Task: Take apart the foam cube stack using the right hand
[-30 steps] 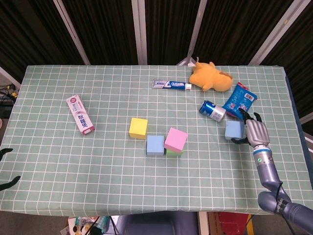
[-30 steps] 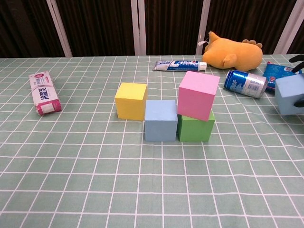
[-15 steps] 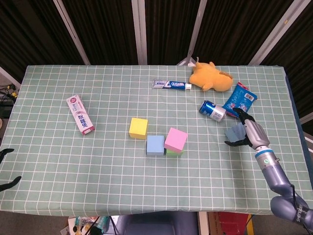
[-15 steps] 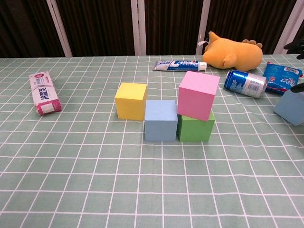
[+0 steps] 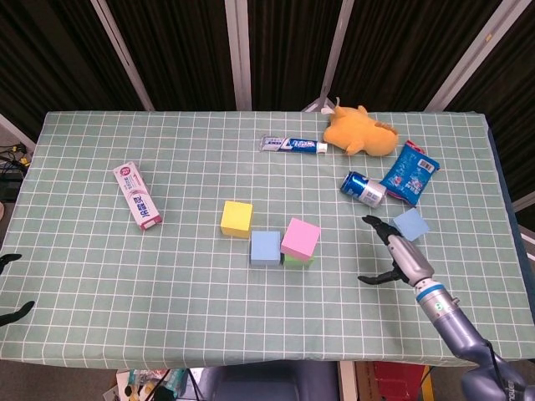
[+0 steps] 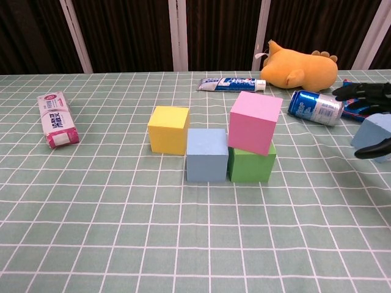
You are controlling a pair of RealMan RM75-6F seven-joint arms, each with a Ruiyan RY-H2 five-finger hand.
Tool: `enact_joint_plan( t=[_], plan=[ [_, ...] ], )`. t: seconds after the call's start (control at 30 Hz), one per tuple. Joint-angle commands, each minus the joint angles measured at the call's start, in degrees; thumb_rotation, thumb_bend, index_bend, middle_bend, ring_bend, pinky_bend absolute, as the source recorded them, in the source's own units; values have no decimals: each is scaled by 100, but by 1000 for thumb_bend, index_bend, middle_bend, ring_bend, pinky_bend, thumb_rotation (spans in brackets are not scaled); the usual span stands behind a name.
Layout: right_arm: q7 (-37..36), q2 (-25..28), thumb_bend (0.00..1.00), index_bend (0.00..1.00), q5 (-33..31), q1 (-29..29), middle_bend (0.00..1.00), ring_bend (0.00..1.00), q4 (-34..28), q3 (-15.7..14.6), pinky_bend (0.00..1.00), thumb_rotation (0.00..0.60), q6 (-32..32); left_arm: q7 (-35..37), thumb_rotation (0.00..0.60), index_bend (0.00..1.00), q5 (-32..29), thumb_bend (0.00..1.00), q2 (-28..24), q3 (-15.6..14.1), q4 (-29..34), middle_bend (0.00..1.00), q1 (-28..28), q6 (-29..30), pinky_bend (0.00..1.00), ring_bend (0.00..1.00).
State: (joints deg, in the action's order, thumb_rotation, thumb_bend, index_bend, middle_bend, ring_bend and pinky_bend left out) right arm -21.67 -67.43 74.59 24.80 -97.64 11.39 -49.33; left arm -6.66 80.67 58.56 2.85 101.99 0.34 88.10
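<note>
A pink foam cube [image 5: 301,238] [image 6: 255,122] sits askew on a green cube [image 6: 251,163], which barely shows in the head view. A light blue cube [image 5: 265,247] [image 6: 206,155] touches the green one on its left, and a yellow cube [image 5: 236,219] [image 6: 168,129] stands behind that. Another light blue cube [image 5: 410,224] [image 6: 372,137] lies on the cloth at the right. My right hand [image 5: 393,255] [image 6: 370,121] is open, fingers spread, just left of that cube and apart from it. My left hand just shows at the left edge of the head view.
A blue can [image 5: 362,187] [image 6: 315,107], a blue snack bag [image 5: 409,171], an orange plush toy [image 5: 359,132] [image 6: 298,70] and a toothpaste tube [image 5: 292,145] [image 6: 231,83] lie at the back right. A pink toothpaste box [image 5: 138,196] [image 6: 55,119] lies at the left.
My right hand let go of the light blue cube, which now rests on the cloth at the right. The hand opened and moved left, toward the stack.
</note>
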Motion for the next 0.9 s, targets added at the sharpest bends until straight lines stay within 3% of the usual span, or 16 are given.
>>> enact_joint_plan(
  t=[0.03, 0.3, 0.9],
  plan=[
    [-178, -514, 100, 0, 241, -91, 0, 0, 313, -175, 0, 600, -319, 11, 600, 259, -3, 133, -6, 0, 0, 0, -3, -10, 0, 0],
    [-574, -1288, 99, 0, 274, -73, 0, 0, 854, -110, 0, 600, -697, 21, 600, 259, -6, 133, -9, 2, -11, 0, -13, -27, 0, 0],
    [-695, -2135, 99, 0, -89, 294, 0, 0, 1618, -5, 0, 600, -377, 18, 600, 259, -44, 133, -21, 11, -3, 0, -12, -35, 0, 0]
  ],
)
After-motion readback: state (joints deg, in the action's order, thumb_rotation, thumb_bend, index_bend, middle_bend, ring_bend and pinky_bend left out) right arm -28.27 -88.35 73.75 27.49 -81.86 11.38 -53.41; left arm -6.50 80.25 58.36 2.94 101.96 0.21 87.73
